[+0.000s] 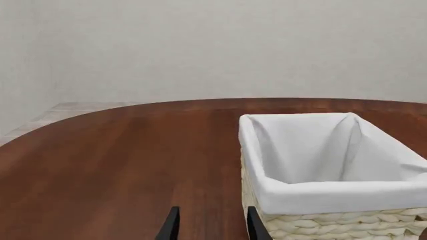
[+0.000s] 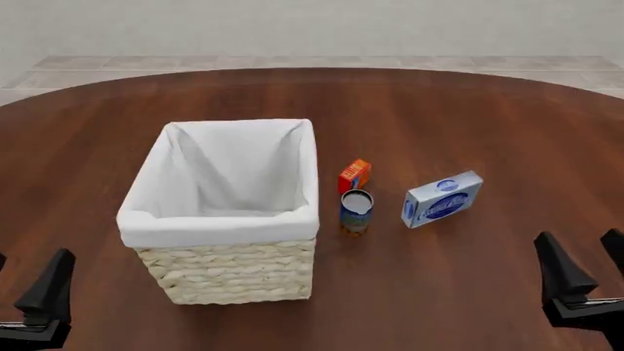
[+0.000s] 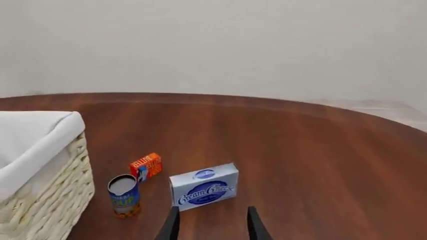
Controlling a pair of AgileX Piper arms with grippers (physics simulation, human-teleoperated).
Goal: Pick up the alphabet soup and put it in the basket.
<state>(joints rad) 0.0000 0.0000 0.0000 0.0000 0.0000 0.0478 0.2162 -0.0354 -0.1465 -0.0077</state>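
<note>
Your soup can (image 2: 357, 210) upright on the table (image 2: 468, 131), just right of the basket (image 2: 226, 289), orange box (image 2: 354, 175) just behind it, blue carton (image 2: 442, 198) near its right, your left gripper (image 1: 210, 225) and right gripper (image 3: 211, 224) jaws apart, holding nothing, well short of the can

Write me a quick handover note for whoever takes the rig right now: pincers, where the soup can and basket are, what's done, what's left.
Left pincer: open, empty, low at the near left, short of the basket.
Right pincer: open, empty, at the near right.
Alphabet soup: upright on the table, just right of the basket, with the small orange box close behind it and the cream cheese box to its right.
Basket: nothing visible inside it.
Done: nothing yet; can untouched.
Left: grasp the can, probably with the right pincer, lift it, and release it in the basket.
</note>
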